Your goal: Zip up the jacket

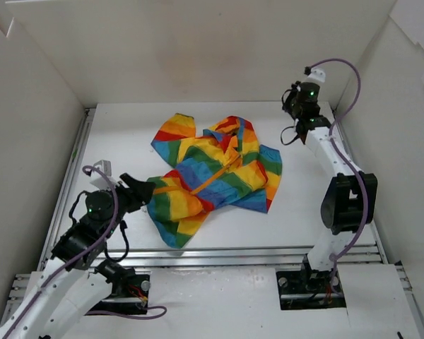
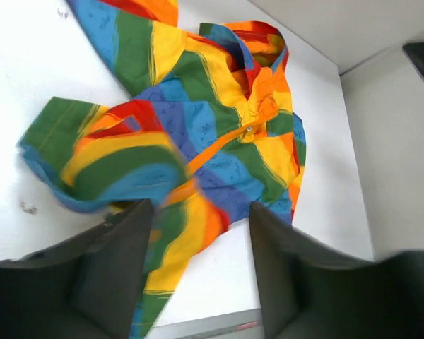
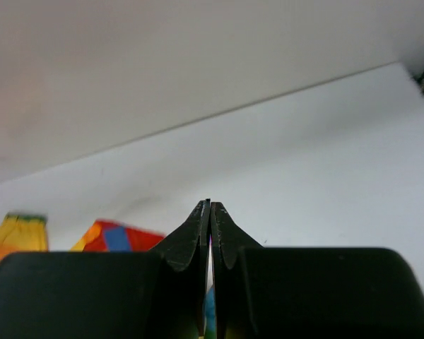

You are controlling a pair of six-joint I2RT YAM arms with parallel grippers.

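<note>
A small soft hooded jacket in broad rainbow stripes of red, orange, yellow, green and blue [image 1: 219, 169] lies crumpled at the middle of a white table [image 1: 304, 212] enclosed by white panel walls [image 1: 198, 49]. One sleeve [image 1: 173, 132] is flung toward the far left, and the hem bunches at the near left. An orange zipper strip [image 2: 222, 148] runs diagonally across the front of the garment, and a small metal pull [image 2: 249, 131] sits on it toward its far end. Whether the teeth below it are joined cannot be told.

The left gripper [image 1: 140, 185] reaches in from the near left and meets the jacket's near-left edge. Seen from the left wrist, its two dark fingers [image 2: 120, 247] stand moderately apart. Folds of striped cloth lie just beyond and between them, and the nearest fold is blurred. The jaws are not pressed onto the fabric.

The right gripper [image 3: 210, 206] hangs at the far right of the table, close to the back wall and well apart from the jacket. Its black fingertips are pressed together with nothing visibly between them. In the right wrist view only slivers of yellow and red cloth show, low and to the left of the fingers.

A grooved metal rail [image 1: 268, 253] borders the table's near edge, between the work surface and the two arm bases.
</note>
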